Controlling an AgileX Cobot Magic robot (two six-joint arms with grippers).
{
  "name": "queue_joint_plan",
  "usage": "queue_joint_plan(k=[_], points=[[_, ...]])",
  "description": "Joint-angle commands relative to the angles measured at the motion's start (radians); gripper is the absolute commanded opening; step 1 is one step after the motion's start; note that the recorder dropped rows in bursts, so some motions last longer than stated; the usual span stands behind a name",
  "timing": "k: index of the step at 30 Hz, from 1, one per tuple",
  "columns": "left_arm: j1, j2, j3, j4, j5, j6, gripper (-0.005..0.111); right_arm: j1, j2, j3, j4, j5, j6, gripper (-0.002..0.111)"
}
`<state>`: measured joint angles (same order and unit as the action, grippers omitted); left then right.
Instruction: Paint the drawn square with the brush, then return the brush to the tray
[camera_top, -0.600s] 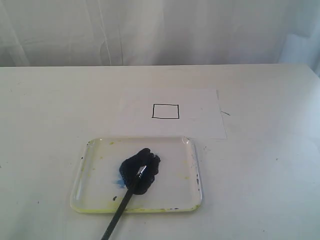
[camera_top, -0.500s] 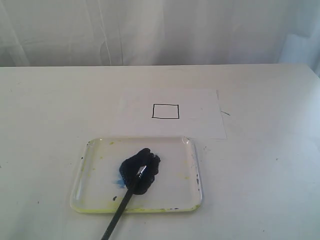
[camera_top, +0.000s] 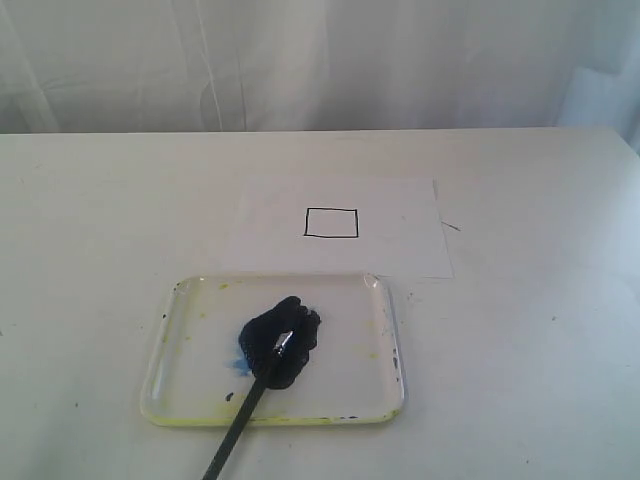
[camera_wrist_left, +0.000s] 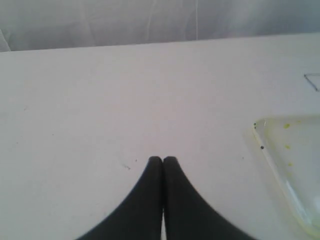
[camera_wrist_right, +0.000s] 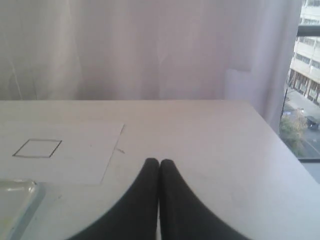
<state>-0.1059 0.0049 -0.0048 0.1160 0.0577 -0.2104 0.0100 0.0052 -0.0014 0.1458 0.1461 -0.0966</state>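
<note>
A: Holding anything?
B: No. The left fingers (camera_wrist_left: 145, 200), black, smooth and curved, are clenched on nothing. The right fingers (camera_wrist_right: 142, 200) are the same, above the white bench (camera_top: 520, 350).
A: And the tool?
B: Away from both. The thin black stick brush (camera_top: 247, 405) lies slanted in the clear rounded plastic tray (camera_top: 180, 360), tip in navy paint (camera_top: 262, 335), aimed toward the blank drawn square (camera_top: 331, 223) on paper (camera_top: 400, 240).

square (camera_top: 331, 223): blank, frame centre, on paper (camera_top: 400, 240)
tray (camera_top: 350, 380): lower centre, just below paper
paint (camera_top: 297, 320): dark blob in tray
brush (camera_top: 243, 412): tip in paint, handle crossing tray's lower rim to bottom edge
</note>
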Motion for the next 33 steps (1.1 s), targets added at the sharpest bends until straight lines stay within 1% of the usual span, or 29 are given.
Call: queue_joint_plan(k=[1, 4, 7, 9, 10, 11, 12, 13, 14, 15, 16, 18, 20, 22, 24, 26, 29, 33], points=[[0.004, -0.005, 0.005, -0.034, -0.093, -0.091, 0.0, -0.004, -0.005, 0.001, -0.007, -0.138, -0.016, 0.0], [0.004, -0.005, -0.009, -0.041, -0.068, -0.201, 0.0, -0.004, -0.005, 0.001, -0.007, -0.194, -0.019, 0.0], [0.004, -0.005, -0.067, -0.041, -0.016, -0.238, 0.0, -0.004, -0.005, 0.001, -0.007, -0.223, -0.019, 0.0], [0.004, -0.005, -0.148, -0.041, 0.052, -0.267, 0.0, -0.004, -0.005, -0.012, -0.007, -0.216, -0.019, 0.0], [0.004, -0.005, -0.214, -0.045, 0.13, -0.27, 0.0, -0.004, -0.005, -0.033, -0.007, -0.216, -0.019, 0.0], [0.004, -0.005, -0.24, -0.045, 0.176, -0.266, 0.0, -0.004, -0.005, -0.043, -0.004, -0.216, -0.019, 0.0], [0.004, -0.005, -0.305, -0.045, 0.267, -0.264, 0.0, -0.004, -0.005, -0.069, -0.004, -0.207, 0.001, 0.0], [0.004, -0.005, -0.329, -0.045, 0.306, -0.259, 0.0, -0.004, -0.005, -0.08, -0.004, -0.203, 0.009, 0.0], [0.004, 0.008, -0.389, -0.045, 0.4, -0.237, 0.0, -0.004, -0.005, -0.107, -0.004, -0.195, 0.014, 0.0], [0.004, 0.017, -0.415, -0.045, 0.434, -0.222, 0.0, -0.004, -0.005, -0.121, -0.004, -0.19, 0.014, 0.0], [0.004, 0.043, -0.462, -0.045, 0.511, -0.186, 0.0, -0.004, -0.005, -0.154, -0.004, -0.17, 0.016, 0.0], [0.004, 0.085, -0.523, -0.045, 0.618, -0.165, 0.0, -0.004, -0.002, -0.212, -0.004, -0.109, 0.023, 0.0], [0.002, 0.145, -0.586, -0.064, 0.707, -0.112, 0.0, -0.004, 0.057, -0.287, -0.004, -0.043, 0.025, 0.0], [0.002, 0.213, -0.648, -0.116, 0.775, -0.04, 0.0, -0.004, 0.145, -0.373, -0.004, 0.004, 0.044, 0.0], [0.002, 0.274, -0.684, -0.164, 0.819, 0.02, 0.0, -0.004, 0.244, -0.433, -0.004, 0.009, 0.07, 0.0], [0.002, 0.331, -0.708, -0.203, 0.852, 0.035, 0.0, -0.004, 0.344, -0.489, -0.004, 0.009, 0.097, 0.0], [0.002, 0.421, -0.729, -0.241, 0.891, 0.069, 0.0, -0.004, 0.494, -0.575, -0.002, 0.051, 0.19, 0.0], [0.002, 0.519, -0.741, -0.277, 0.899, 0.14, 0.0, -0.004, 0.681, -0.686, 0.011, 0.142, 0.185, 0.0]])
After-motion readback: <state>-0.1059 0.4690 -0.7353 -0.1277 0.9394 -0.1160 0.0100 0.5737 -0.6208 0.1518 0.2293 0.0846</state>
